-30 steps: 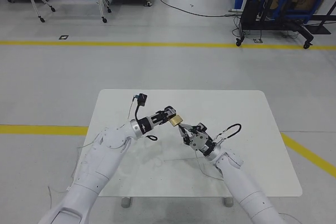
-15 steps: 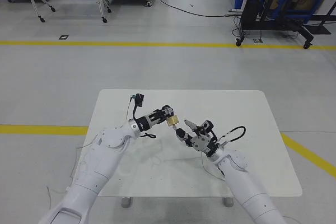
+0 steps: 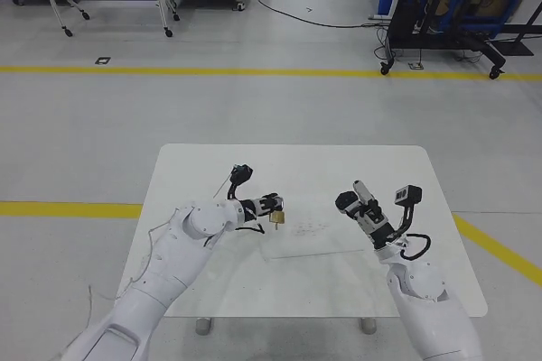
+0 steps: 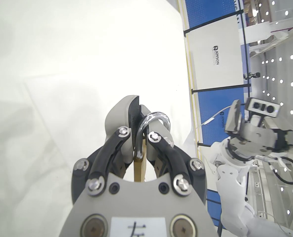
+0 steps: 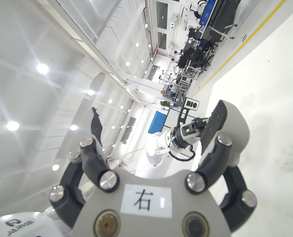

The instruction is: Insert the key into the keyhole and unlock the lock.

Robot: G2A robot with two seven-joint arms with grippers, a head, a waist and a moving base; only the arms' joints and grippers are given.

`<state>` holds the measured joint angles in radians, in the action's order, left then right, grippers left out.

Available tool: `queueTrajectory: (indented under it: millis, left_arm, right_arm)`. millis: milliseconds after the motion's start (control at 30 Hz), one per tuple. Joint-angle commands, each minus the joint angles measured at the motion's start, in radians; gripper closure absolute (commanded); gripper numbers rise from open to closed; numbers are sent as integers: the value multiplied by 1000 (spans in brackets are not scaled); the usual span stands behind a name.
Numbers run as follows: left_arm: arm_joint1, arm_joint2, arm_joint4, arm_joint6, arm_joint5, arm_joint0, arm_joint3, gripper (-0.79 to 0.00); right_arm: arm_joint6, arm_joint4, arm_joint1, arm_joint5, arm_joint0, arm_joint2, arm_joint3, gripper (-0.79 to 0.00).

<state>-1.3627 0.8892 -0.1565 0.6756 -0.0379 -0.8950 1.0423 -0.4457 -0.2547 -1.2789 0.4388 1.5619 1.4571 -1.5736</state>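
The left fingers (image 4: 123,124) are pinching the small brass padlock with silver shackle (image 4: 139,166) above the white table (image 3: 361,171), near its middle. The right fingers (image 5: 212,124) are hanging spread and empty over its right side. The key is sitting in the keyhole, sticking out of the bottom of the padlock.

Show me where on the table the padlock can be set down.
The white table is bare along its far strip beyond both arms, in the middle between the left claw and the open right claw, and along the near edge between the arms. It is crowded only around the small brass padlock shut in the left claw.
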Motion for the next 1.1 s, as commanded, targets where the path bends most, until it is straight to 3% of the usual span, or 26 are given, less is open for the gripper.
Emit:
queueTrajectory:
  millis: [0,100,167,267,300,400,433,600,700,767,867,933,1000,1067]
  left_arm:
    - [-6,-23,-21,7,16,11,-13,0]
    - [-16,-53,-43,14,29,25,-34,-160]
    - [-23,-65,-40,18,34,34,-49,-172]
    - [-32,-79,-34,38,39,48,-73,-286]
    - [-34,-82,-31,46,44,53,-81,-363]
    - [-36,-80,-53,28,54,73,-101,-727]
    - [-35,-61,-24,19,49,74,-107,-785]
    - [-10,45,47,-7,-42,63,-103,-785]
    - [7,74,-1,-42,-134,28,-28,-785]
    - [22,94,-119,-135,-181,3,39,-785]
    - [46,139,-279,-290,-248,-68,167,-785]
    - [63,170,-426,-396,-260,-123,251,-785]
    - [79,185,-668,-528,-194,-183,337,-785]
    - [83,197,-722,-621,-151,-252,411,-785]
  right_arm:
    - [-35,-65,0,0,-2,-1,8,-785]
    - [-35,-65,0,0,-2,-1,8,-785]
    - [-35,-65,0,0,-2,-1,8,-785]
    - [-35,-65,0,0,-2,-1,8,-785]
    - [-35,-65,0,0,-2,-1,8,-785]
    - [-35,-65,0,0,-2,-1,8,-785]
    - [-35,-65,0,0,-2,-1,8,-785]
    - [-35,-65,0,0,-2,-1,8,-785]
    - [-35,-65,0,0,-2,-1,8,-785]
    - [8,-20,2,19,-9,19,7,-785]
    - [132,79,5,171,-12,93,-23,-785]
    - [288,151,2,300,-3,163,-34,-785]
    - [433,241,-2,388,2,229,-48,-785]
    - [546,311,-9,445,10,268,-65,-785]
